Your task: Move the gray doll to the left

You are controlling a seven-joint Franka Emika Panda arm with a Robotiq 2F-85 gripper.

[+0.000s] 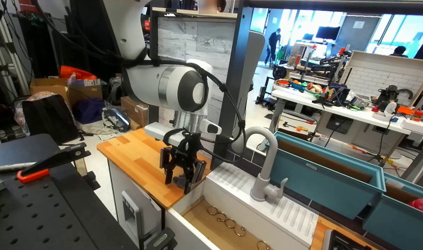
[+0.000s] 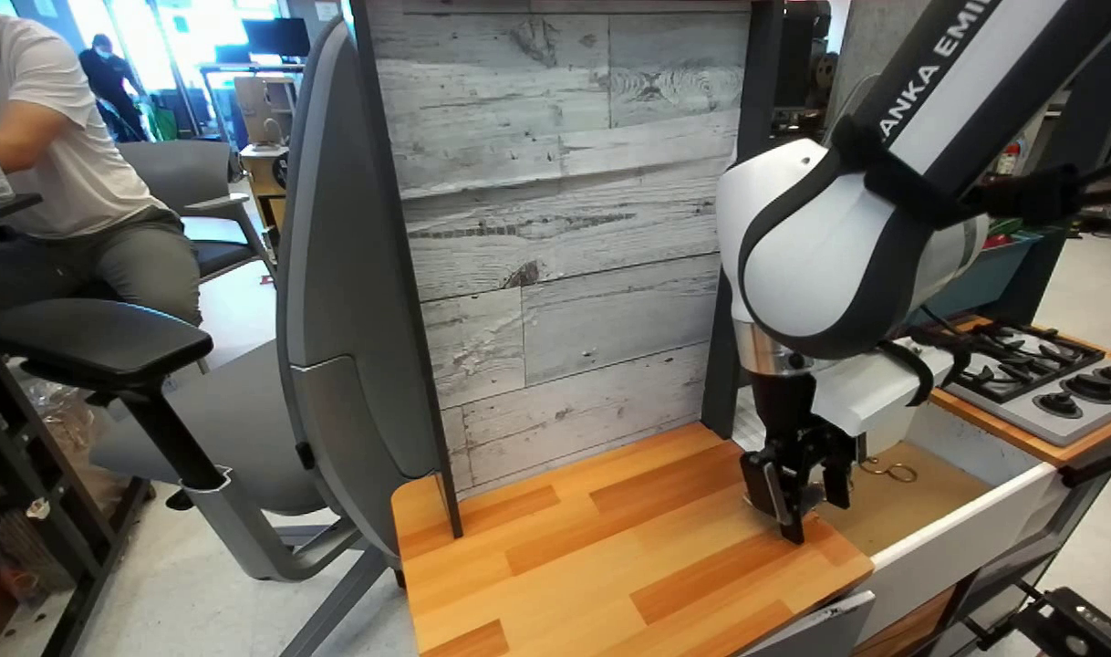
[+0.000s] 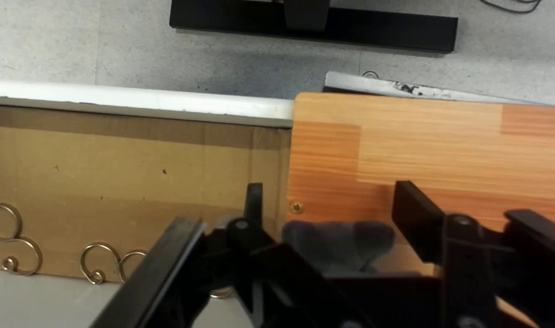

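The gray doll (image 3: 334, 243) is a small dark gray soft lump on the wooden countertop, close to the edge beside the drawer-like opening. In the wrist view its lower part is hidden behind the gripper. My gripper (image 3: 330, 205) is open, with one finger on each side of the doll and a visible gap to the right finger. In an exterior view the doll (image 1: 179, 181) shows between the spread fingers of the gripper (image 1: 177, 184), low at the counter. In an exterior view the gripper (image 2: 815, 513) mostly hides the doll (image 2: 812, 496).
The wooden countertop (image 2: 592, 566) extends away from the gripper. An open sink-like drawer (image 3: 122, 173) with curled metal hooks adjoins its edge. A gray faucet (image 1: 267, 170) stands beside it. A wood-look panel (image 2: 565, 228) rises behind the counter. Teal bins (image 1: 322, 180) stand beyond the faucet.
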